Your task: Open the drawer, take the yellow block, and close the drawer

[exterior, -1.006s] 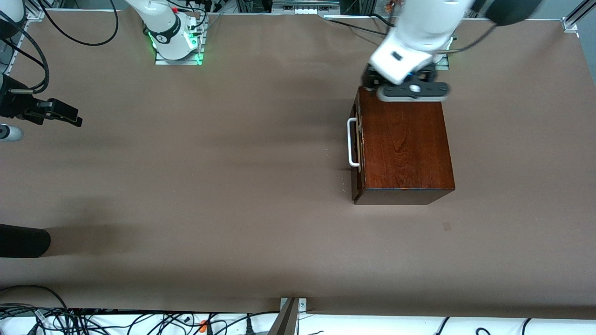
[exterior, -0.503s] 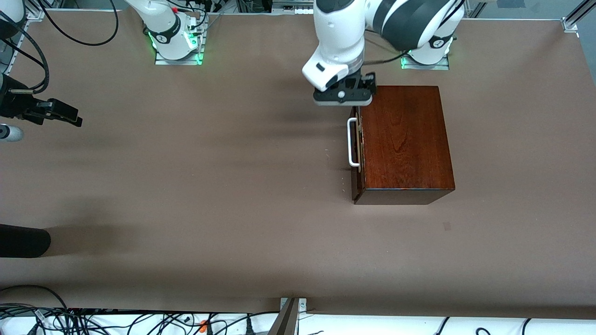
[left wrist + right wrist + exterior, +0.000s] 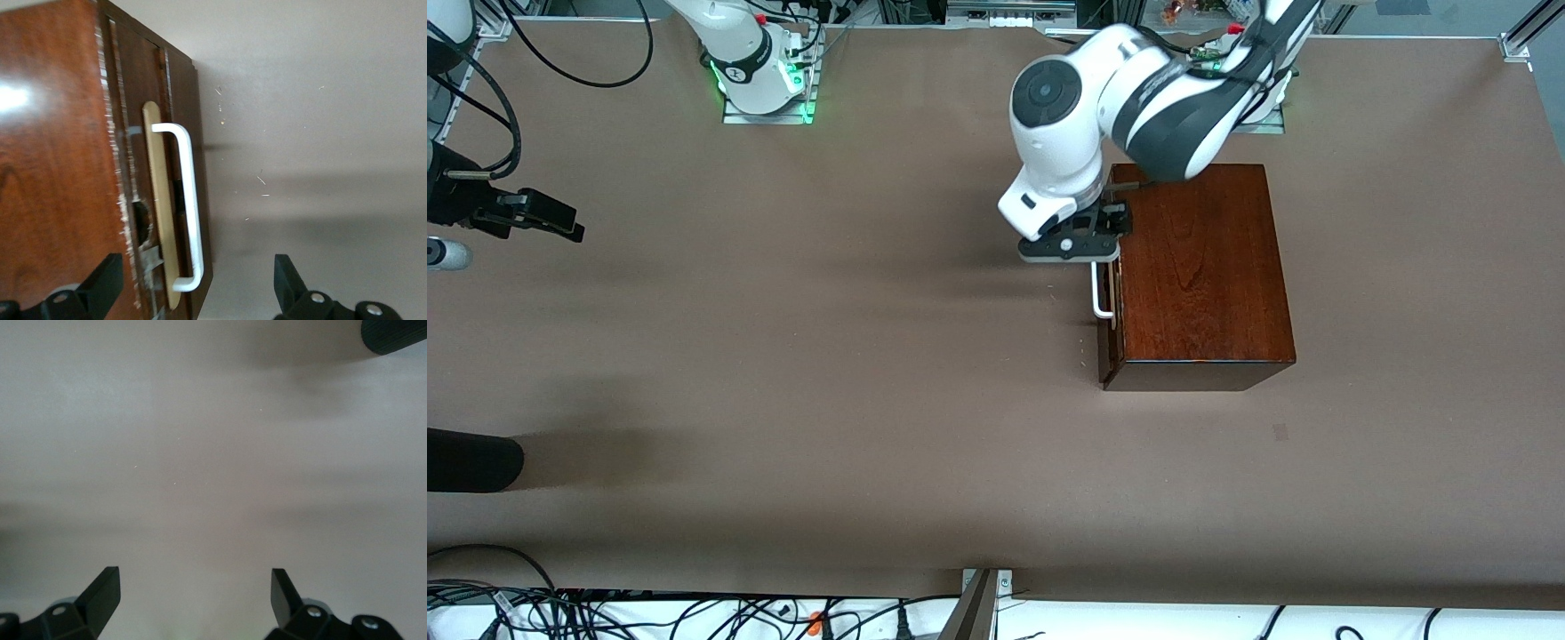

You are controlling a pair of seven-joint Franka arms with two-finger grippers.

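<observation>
The drawer [image 3: 1110, 293] is shut in its dark wooden box [image 3: 1199, 267], which sits on the desk [image 3: 871, 356] toward the left arm's end, the front panel facing nine o'clock in the front view. Its white bar handle [image 3: 189, 210] looks rigid and smooth, standing proud of the panel, so the bar's middle is the likely place to take hold. The drawer probably slides stiffly; the box might shift. The yellow block is not visible. The left hand [image 3: 193, 300] hovers over the handle, fingers apart. The right hand [image 3: 193, 600] waits, fingers spread, over bare desk.
</observation>
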